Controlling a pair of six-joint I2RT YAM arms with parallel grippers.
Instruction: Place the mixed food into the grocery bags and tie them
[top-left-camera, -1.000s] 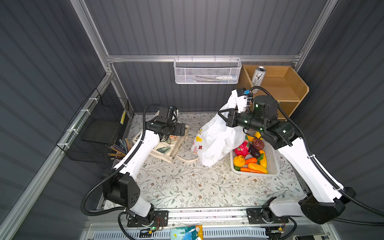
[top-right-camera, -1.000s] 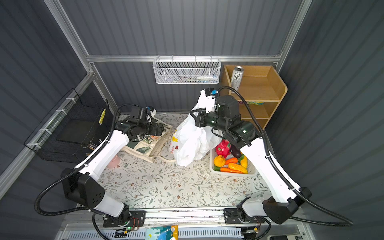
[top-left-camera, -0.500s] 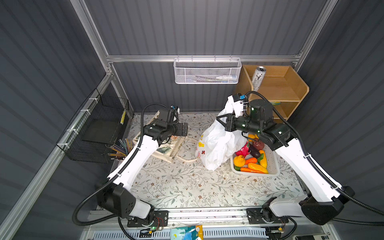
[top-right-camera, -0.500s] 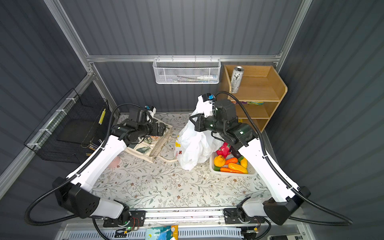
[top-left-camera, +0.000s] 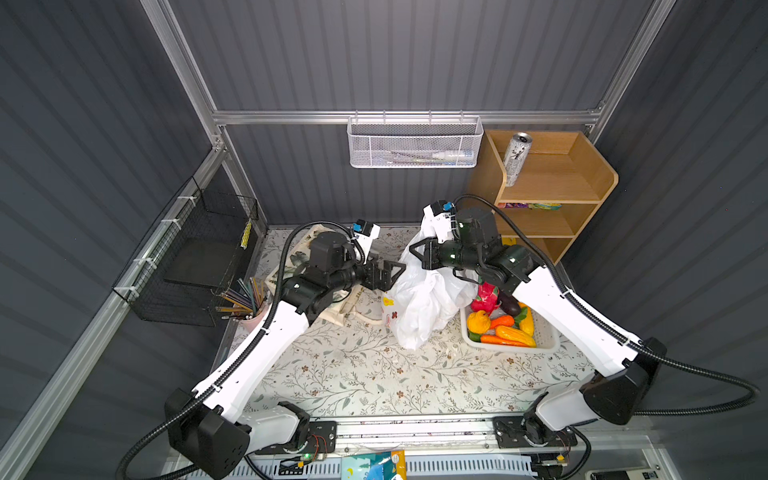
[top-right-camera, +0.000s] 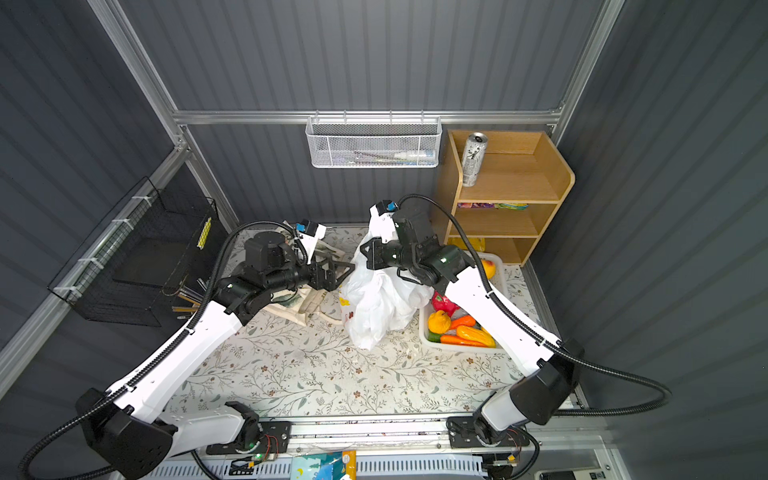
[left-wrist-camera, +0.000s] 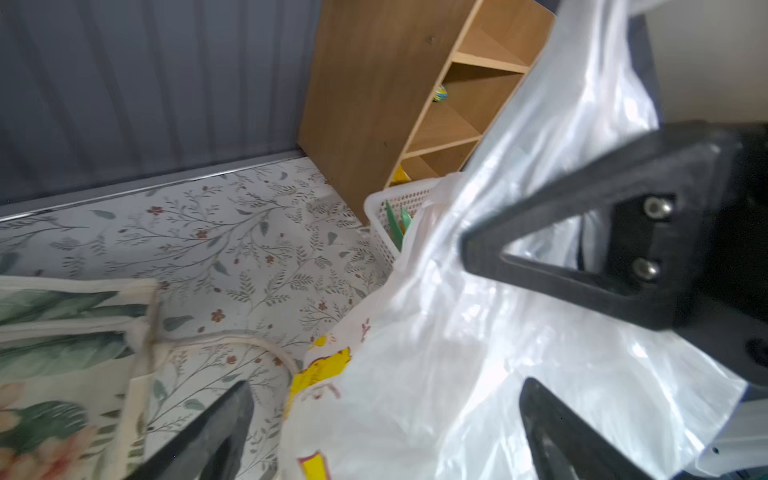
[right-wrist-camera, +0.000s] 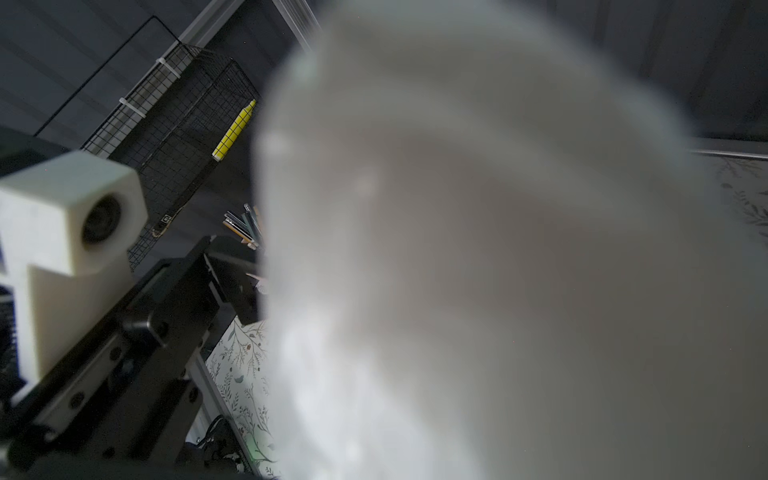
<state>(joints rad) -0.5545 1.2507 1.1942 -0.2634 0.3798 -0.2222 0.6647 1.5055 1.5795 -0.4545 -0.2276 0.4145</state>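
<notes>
A floral-patterned tabletop (top-left-camera: 374, 374) is being enclosed by grey ribbed walls (top-left-camera: 374, 54). On it, the white plastic bag (top-left-camera: 419, 299) is being pinched at its top by the right gripper (top-left-camera: 417, 257). The left gripper (top-left-camera: 392, 276) is being held with jaws spread just beside the bag. Toy produce (top-left-camera: 503, 328) is being kept in the white basket (top-left-camera: 544, 340).

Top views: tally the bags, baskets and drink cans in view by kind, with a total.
Bags: 2, white plastic bag, canvas tote
Baskets: 3, white mesh basket, black wire basket, white slotted basket
Cans: 1, silver can
Total: 6
</notes>
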